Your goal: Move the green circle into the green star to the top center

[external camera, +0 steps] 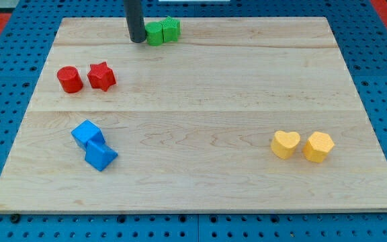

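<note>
The counter (200, 81), a pale wooden board on a blue pegged base, fills nearly the whole view and carries four pairs of blocks. There is no pincer on this arm, so nothing is gripped or released; the dark rod simply comes down from the view's top, and my tip (138, 40) rests on the wood at the top, left of centre. Just to the tip's right sits the green circle (155, 33), touching or very nearly touching the rod, and the green star (170, 29) is pressed against the circle's far side, slightly nearer the view's top. Judging from this, the push looks to be still under way: the two green blocks already meet, close to the top edge of the board. The next move, as I read it, calls for a further push toward the view's right, taking care not to drive the star off the top edge. The circle is round, so it has no long axis or heading to speak of; the pair together lies along a line running left to right, tilted a little upward at the right. Elsewhere, two blue blocks (93, 144) lie touching at lower left, a red circle (69, 79) and red star (102, 76) at upper left, and a yellow heart (285, 144) beside a yellow hexagon-like block (318, 146) at lower right.
</note>
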You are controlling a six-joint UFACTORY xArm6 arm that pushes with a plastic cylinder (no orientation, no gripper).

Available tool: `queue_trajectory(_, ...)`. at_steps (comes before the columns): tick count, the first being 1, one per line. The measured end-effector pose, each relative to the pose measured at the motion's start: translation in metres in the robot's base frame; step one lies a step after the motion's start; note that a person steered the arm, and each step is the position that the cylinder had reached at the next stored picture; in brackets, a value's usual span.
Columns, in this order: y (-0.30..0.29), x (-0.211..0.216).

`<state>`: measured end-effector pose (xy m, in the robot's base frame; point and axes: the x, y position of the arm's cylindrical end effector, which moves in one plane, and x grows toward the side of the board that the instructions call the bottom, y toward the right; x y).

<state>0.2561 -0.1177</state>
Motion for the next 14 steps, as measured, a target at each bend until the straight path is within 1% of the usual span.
queue_trajectory(1, -0.003, -0.001)
queue_trajectory(2, 0.04, -0.01)
queue_trajectory(3, 0.061, -0.028)
queue_trajectory(4, 0.017, -0.057)
queue_trajectory(5, 0.019, -0.063)
queue_trajectory(6, 0.051, -0.062)
queue_trajectory(7, 0.146, -0.064)
queue_trajectory(8, 0.146, -0.063)
queue_trajectory(9, 0.123, -0.031)
queue_trajectory(10, 0.123, 0.015)
queue_trajectory(11, 0.164, 0.028)
queue_trajectory(12, 0.27, 0.022)
queue_trajectory(13, 0.286, -0.055)
queue_trajectory(14, 0.281, -0.065)
